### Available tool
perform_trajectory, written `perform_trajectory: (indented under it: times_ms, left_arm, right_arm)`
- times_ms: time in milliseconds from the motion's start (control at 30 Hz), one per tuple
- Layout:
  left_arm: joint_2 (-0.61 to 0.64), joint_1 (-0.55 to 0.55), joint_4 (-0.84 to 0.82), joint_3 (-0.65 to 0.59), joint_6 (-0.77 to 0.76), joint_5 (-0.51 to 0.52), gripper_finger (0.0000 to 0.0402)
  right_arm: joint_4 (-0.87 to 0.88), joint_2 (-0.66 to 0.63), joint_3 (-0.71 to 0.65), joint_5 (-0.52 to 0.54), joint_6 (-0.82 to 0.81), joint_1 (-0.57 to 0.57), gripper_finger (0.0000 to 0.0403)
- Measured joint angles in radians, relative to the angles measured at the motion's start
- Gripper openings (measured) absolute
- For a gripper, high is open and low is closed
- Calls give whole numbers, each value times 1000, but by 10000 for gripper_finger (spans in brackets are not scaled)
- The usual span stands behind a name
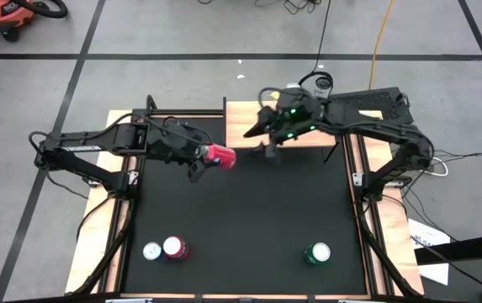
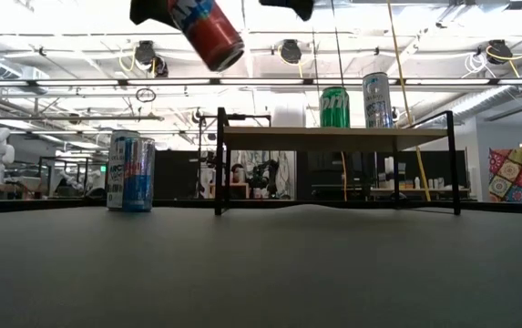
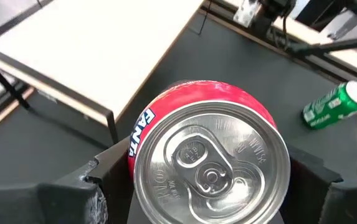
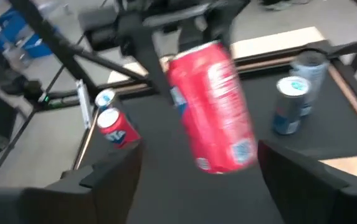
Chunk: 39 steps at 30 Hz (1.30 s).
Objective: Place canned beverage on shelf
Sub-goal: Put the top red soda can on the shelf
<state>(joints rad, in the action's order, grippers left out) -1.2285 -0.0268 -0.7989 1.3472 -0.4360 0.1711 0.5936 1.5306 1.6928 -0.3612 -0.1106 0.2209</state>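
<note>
Two arms show on my overhead feed. At the near edge of the black bench (image 1: pixel 241 219) stand a red-and-white can (image 1: pixel 174 247) beside a silver-topped can (image 1: pixel 151 251), with a green can (image 1: pixel 317 252) well apart. Farther in, my left gripper (image 1: pixel 205 156) is clamped on the red Fanta can (image 1: pixel 221 156), held tilted in the air just short of the light wood plank shelf (image 1: pixel 249 126). Over the shelf, my right gripper (image 1: pixel 262 128) hangs with fingers apart.

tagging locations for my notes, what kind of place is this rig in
Probably a robotics lab or workshop: exposed ceiling pipes and lights, a taped concrete floor round the table, and a shop vacuum parked there.
</note>
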Motion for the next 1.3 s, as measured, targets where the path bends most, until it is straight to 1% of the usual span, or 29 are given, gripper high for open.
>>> perform_trajectory:
  times_ms: [100, 233, 367, 500, 667, 900, 1000, 1133, 1300]
  left_arm:
    - [0, -15, 22, 0, 8, -4, 285]
    - [0, -27, 41, 0, 8, -6, 285]
    - [0, -28, 90, 0, 7, -7, 285]
    - [0, -27, 131, 0, 4, -7, 285]
    - [-1, -27, 135, 0, -2, 0, 285]
    - [0, -26, 141, 0, -20, 2, 286]
    - [1, -26, 167, 0, -28, 17, 291]
    - [2, -28, 224, 0, -22, 55, 324]
    - [2, -28, 258, 1, -22, 51, 380]
  right_arm:
    - [-23, 34, 0, -8, 32, -17, 335]
    - [-43, 69, 0, 20, 111, -23, 361]
    - [-84, 122, 0, 30, 114, -23, 372]
    - [-91, 156, 0, 73, 97, -26, 372]
    - [-84, 171, 0, 79, 81, -26, 357]
    - [-90, 170, 0, 65, 83, -26, 294]
    - [-107, 170, -1, 23, 71, -16, 291]
    - [-140, 167, -2, 17, 49, -9, 287]
    - [-166, 159, -2, 13, 49, -12, 287]
